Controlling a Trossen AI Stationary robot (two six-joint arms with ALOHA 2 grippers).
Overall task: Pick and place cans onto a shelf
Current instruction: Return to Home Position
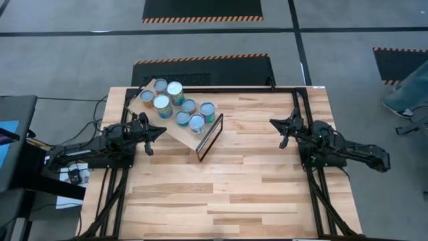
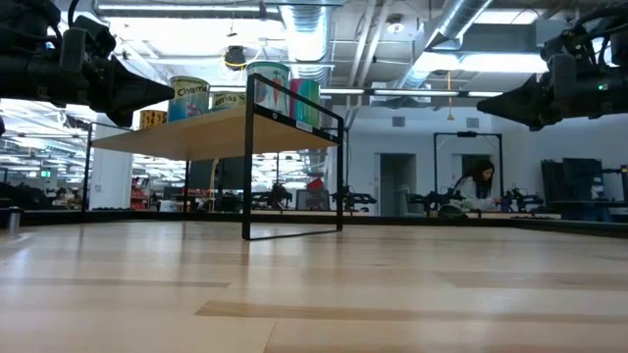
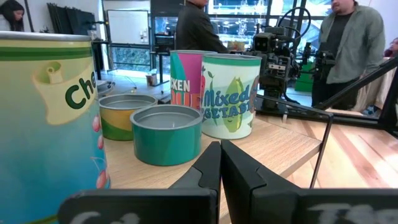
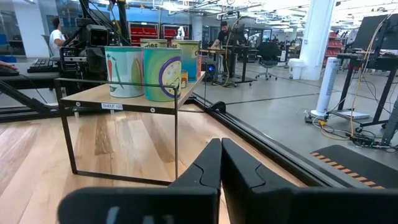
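Several cans with pale round tops stand upright on the shelf, a light wood board at the table's far left, raised on a dark frame at its near right end. My left gripper hovers level beside the shelf's left side, shut and holding nothing. In its wrist view a teal can and a "Mixed Vegetables" can stand just ahead of the fingertips. My right gripper hangs level to the right of the shelf, shut with nothing held, facing the shelf across bare table.
The plank tabletop stretches between the two arms and toward the near edge. Black frame rails run along both sides of the table. A screen stands off the left edge. People stand and sit in the room beyond.
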